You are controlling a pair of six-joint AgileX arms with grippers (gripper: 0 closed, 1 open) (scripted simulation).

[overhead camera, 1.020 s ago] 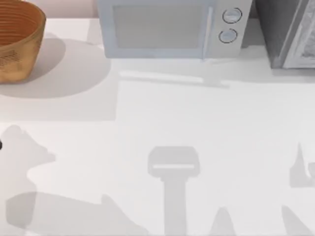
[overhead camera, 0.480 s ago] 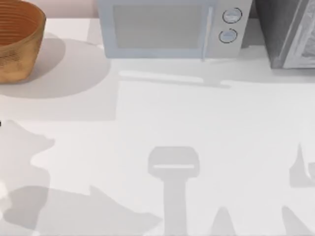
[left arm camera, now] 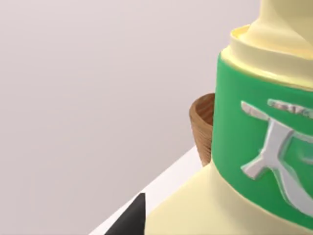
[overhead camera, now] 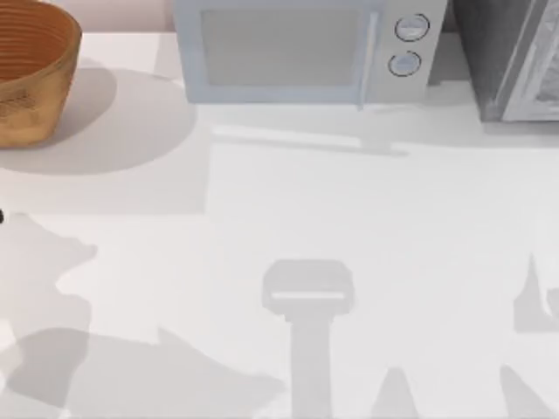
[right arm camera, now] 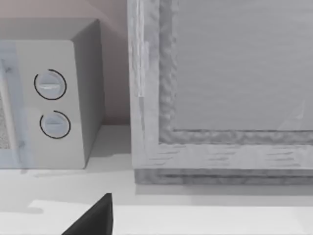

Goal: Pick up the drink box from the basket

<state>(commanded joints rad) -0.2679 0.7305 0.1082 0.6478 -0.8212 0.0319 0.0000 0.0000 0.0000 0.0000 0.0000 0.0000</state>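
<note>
- One relation decides the next move: the drink box (left arm camera: 254,147) sits right in front of the left wrist cam, between the left gripper (left arm camera: 132,218) and the basket (left arm camera: 201,125), which stands farther off behind it
- Box = cream body w/ green band (left arm camera: 244,142) and a silver character; narrower end at one side of the band, wider body at the other, so its long axis seems to run across the cam's line of sight, not along it
- Left jaws: a dark tip lies just beside the wide end; can't tell if they are open or closed on the box. My guess is it's in the grip, not confirmed
- Basket (overhead camera: 31,74) is at the worktop (overhead camera: 349,218) far-left corner, beside the microwave (overhead camera: 297,52); its visible inside looks bare
- Left arm is much nearer; right gripper (right arm camera: 93,220) is parked at the right, facing the microwave and grey cabinet (right arm camera: 220,88), well apart from the basket; its jaws' state can't be told
</note>
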